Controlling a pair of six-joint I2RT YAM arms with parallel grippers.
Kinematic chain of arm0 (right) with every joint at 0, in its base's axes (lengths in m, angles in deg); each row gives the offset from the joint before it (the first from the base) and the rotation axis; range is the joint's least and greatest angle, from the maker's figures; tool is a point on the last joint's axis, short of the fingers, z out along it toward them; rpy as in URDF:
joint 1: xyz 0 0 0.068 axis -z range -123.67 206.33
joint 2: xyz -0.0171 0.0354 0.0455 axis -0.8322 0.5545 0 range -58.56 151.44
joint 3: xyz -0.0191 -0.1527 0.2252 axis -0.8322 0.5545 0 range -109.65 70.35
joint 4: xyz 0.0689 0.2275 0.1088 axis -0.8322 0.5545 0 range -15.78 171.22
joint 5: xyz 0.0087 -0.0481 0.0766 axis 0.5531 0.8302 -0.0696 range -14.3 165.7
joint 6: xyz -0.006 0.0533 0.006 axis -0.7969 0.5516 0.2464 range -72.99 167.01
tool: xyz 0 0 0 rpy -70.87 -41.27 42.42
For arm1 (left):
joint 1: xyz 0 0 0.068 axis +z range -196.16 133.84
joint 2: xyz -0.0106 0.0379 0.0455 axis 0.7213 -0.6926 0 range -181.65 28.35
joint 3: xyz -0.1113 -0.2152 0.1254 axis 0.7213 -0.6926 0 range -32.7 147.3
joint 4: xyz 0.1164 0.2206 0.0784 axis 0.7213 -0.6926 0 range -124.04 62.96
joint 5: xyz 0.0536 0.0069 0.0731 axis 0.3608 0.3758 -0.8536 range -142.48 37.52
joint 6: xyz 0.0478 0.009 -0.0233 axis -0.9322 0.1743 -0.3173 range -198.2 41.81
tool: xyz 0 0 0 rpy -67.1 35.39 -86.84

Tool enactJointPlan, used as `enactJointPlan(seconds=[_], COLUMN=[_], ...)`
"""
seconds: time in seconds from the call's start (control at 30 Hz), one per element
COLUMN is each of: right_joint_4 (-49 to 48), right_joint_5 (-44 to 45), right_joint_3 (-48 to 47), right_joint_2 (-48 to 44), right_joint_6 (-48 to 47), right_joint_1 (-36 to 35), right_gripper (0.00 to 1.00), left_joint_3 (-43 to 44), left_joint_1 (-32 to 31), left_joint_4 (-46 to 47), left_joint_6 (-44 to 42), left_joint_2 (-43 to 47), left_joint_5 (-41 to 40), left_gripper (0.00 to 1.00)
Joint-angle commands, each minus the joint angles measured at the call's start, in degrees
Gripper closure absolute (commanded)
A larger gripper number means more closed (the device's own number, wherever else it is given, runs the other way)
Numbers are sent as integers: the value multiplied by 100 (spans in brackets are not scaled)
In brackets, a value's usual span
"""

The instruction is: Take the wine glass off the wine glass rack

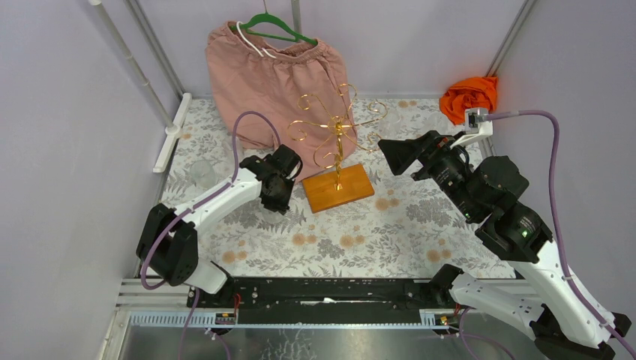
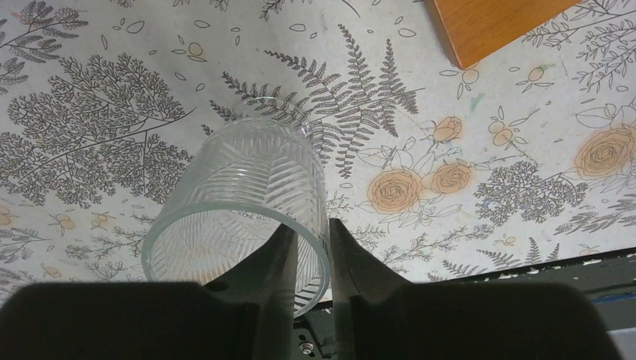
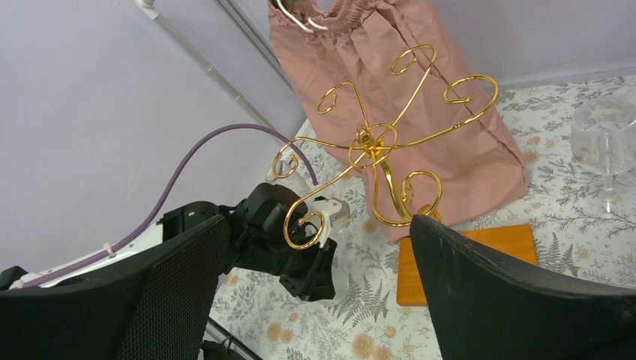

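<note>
The gold wire wine glass rack (image 1: 337, 127) stands on its orange-brown wooden base (image 1: 337, 187) mid-table, and no glass hangs on its curled arms (image 3: 375, 142). My left gripper (image 2: 310, 229) is shut on the rim of a clear, leaf-etched wine glass (image 2: 247, 180), with one finger inside the bowl and one outside. It holds the glass low over the floral mat, just left of the base (image 2: 495, 26). From above, the left gripper (image 1: 279, 201) hides the glass. My right gripper (image 3: 315, 225) (image 1: 397, 154) is wide open and empty, right of the rack.
A second clear wine glass (image 3: 604, 139) stands on the mat behind the rack. Another clear glass (image 1: 202, 172) stands at the left. A pink cloth on a green hanger (image 1: 270, 67) hangs behind the rack. An orange cloth (image 1: 469, 94) lies at the back right.
</note>
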Motion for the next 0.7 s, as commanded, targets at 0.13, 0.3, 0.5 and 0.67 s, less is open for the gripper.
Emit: enactJointPlan(seconds=[0.13,0.3,0.5,0.67], right_joint_4=[-151,-180,-159,-96], right_joint_5=[110,68,175,367], right_joint_3=[21,36,58,55], right_joint_2=[51,85,93,99], right_joint_6=[-97,-143,-246,-304], right_joint_1=[-5,-7,-9,-5], right_gripper=[0,0,0,0], left_joint_3=[146,427,1228,1950], left_joint_1=[-23,-19,-19,-19], left_joint_4=[-112,-290,-593,-516], left_joint_6=[98,168,250,255], left_joint_2=[170,407,942,1592], left_joint_5=[-360,-474,-744,-939], left_gripper=[68,68,67,67])
